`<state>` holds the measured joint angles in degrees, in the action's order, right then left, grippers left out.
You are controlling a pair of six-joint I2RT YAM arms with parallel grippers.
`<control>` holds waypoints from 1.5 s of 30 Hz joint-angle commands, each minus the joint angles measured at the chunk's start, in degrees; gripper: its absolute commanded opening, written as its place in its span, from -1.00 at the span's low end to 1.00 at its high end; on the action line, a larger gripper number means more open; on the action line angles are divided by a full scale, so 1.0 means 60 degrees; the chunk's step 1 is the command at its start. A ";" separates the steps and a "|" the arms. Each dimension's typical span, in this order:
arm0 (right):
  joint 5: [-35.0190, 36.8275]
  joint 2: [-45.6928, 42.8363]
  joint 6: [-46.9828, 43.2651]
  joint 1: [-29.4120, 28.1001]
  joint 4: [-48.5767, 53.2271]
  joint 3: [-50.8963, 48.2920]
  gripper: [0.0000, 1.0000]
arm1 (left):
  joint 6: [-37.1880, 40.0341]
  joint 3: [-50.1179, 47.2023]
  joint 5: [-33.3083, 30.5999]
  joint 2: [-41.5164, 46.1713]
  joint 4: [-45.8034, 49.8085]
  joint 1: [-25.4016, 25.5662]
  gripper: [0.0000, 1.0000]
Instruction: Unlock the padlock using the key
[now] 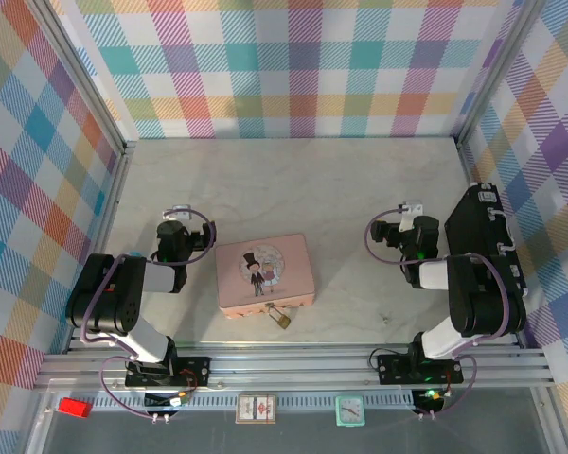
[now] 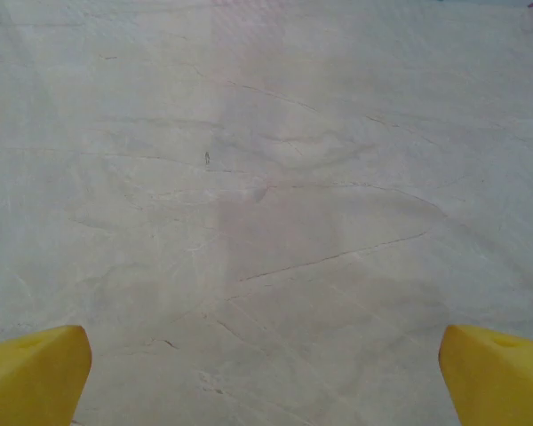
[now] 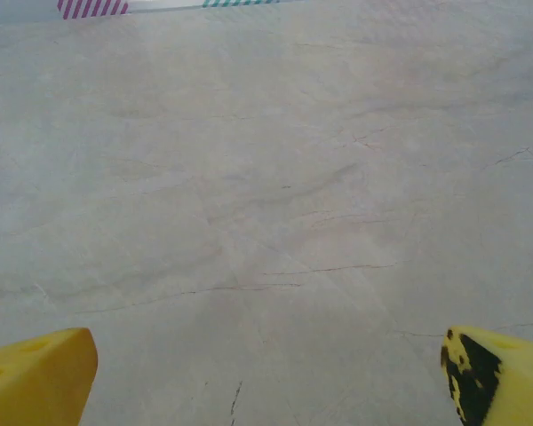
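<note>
padlock (image 1: 282, 318) at pink tin (image 1: 264, 273) edge | left gripper (image 2: 266, 377), right gripper (image 3: 268, 377) spread

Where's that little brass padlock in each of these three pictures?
Top view: padlock at the pink tin's near edge, just below the picture's centre.
Left wrist view: pale tabletop ahead of the left hand's yellow fingertips.
Right wrist view: the same tabletop ahead of the right hand's yellow fingertips.
Shared landmark: the pale veined tabletop.

Pale, marble-veined tabletop (image 1: 293, 189) enclosed on three sides by pastel plaid walls (image 1: 303, 66). Aluminium rails (image 1: 293, 364) run along the near edge. Lighting is even and diffuse.
</note>
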<state>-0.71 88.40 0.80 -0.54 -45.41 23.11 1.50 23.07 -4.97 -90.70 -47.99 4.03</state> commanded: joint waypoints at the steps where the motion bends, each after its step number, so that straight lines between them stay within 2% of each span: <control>1: -0.0175 -0.0084 -0.0051 0.0073 -0.0150 0.0176 0.98 | 0.0103 0.0198 0.0156 0.0028 -0.0015 -0.0057 1.00; 33: -0.0251 -0.0111 -0.0102 0.0063 -0.0231 0.0118 0.98 | 0.0172 0.0204 0.0243 0.0074 0.0031 -0.0043 1.00; 37: -0.1155 -0.0525 -0.0506 0.0047 -0.0311 -0.0132 0.97 | 0.0722 0.0811 0.0456 0.0891 0.1813 0.0333 0.99; 39: -0.1214 -0.0986 -0.0523 0.0034 -0.0193 -0.0274 0.98 | 0.0954 0.0586 0.0164 0.1422 0.1820 0.0637 0.99; 42: -0.1179 -0.2090 -0.0457 -0.0001 0.1161 -0.0090 0.98 | 0.1004 0.0175 -0.0716 0.2705 0.1818 0.1005 1.00; 45: -0.1127 -0.3450 -0.0248 -0.0141 0.2751 0.0105 0.98 | 0.0629 0.0334 -0.0859 0.4168 0.2784 0.1234 1.00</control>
<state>-5.96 73.45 -0.91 -0.78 -37.56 22.11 5.61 24.71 -7.25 -72.03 -35.83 10.33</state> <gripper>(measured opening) 0.988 0.998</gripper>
